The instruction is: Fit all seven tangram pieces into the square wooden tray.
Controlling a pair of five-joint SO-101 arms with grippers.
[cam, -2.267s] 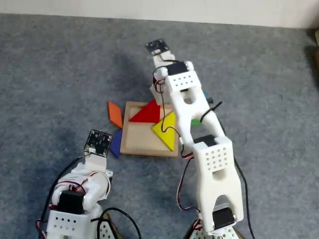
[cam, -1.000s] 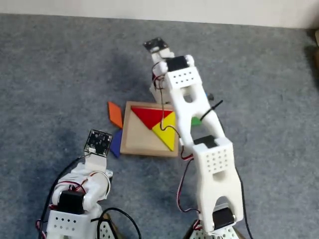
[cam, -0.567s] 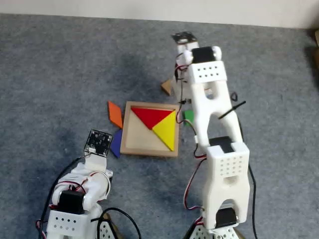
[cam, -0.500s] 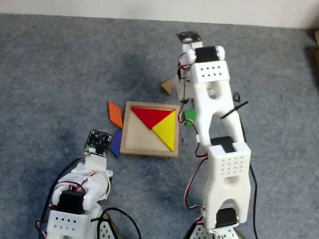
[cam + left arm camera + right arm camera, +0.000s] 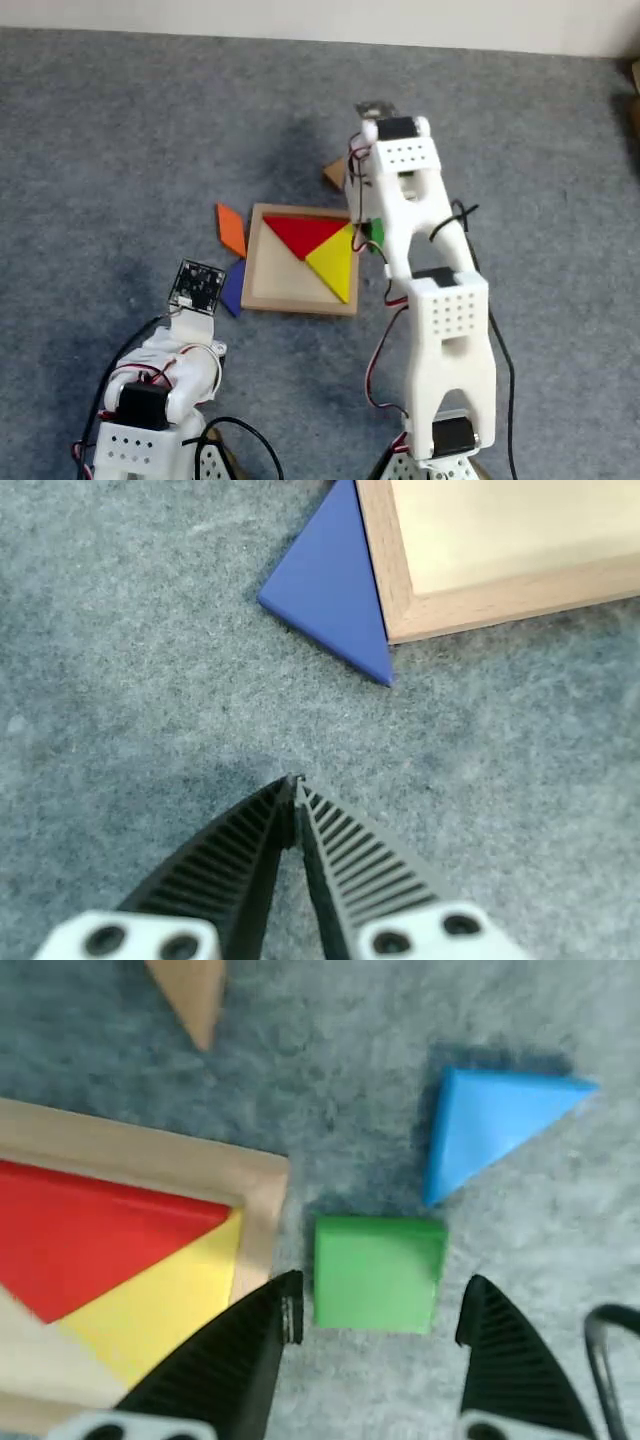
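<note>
Grey carpet (image 5: 120, 680), dark blue triangle (image 5: 335, 605), long edge along tray (image 5: 520, 595) rim, apex outward

light: bright, even | shadows: soft, on carpet (image 5: 110, 130) | source: perhaps overhead, diffuse

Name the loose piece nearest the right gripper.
The green square beside the tray: the open right gripper flanks it, while the light blue triangle and tan piece lie farther off.

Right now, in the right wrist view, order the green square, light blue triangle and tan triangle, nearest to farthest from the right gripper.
1. Green square: between the open fingers of the right gripper, beside the tray.
2. Light blue triangle: on the carpet past the square.
3. Tan triangle: beyond the tray's corner.
</note>
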